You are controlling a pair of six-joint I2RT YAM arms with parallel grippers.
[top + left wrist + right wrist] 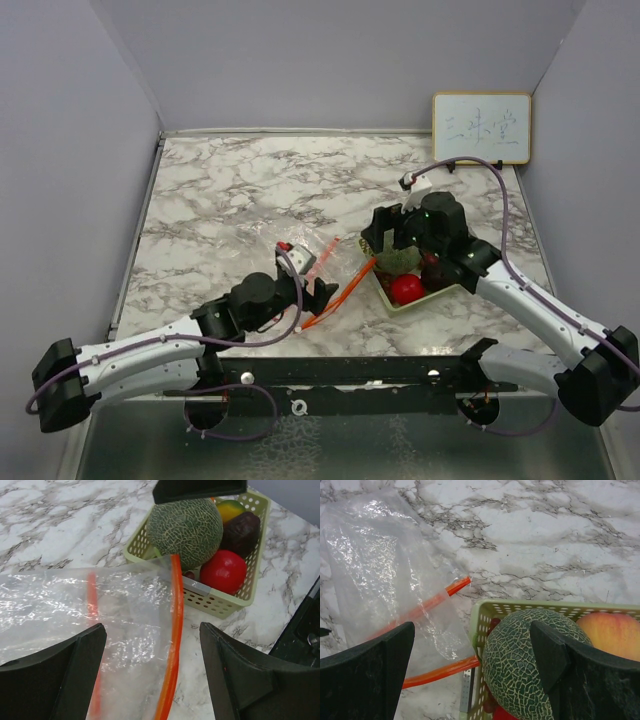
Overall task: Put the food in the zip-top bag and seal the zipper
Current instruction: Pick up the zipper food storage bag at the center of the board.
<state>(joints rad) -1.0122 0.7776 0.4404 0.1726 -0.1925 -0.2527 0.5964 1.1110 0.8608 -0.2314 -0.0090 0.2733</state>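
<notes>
The food lies in a pale green mesh basket (432, 296): a netted green melon (187, 530), a red apple (223, 571), a dark purple fruit (242, 532) and a yellow-peach fruit (615, 635). The clear zip-top bag (65, 605) lies flat left of the basket, and its orange zipper (175, 630) curls up against the basket wall. My left gripper (151, 645) is open low over the bag's mouth, with the zipper strip between its fingers and untouched. My right gripper (472, 630) hangs open over the basket's left end, one finger above the melon (530, 665), the other above the bag (380, 565).
A small whiteboard (481, 127) leans on the back wall at the right. Grey walls close the marble table (250, 190) on three sides. The black frame rail (350, 375) runs along the near edge.
</notes>
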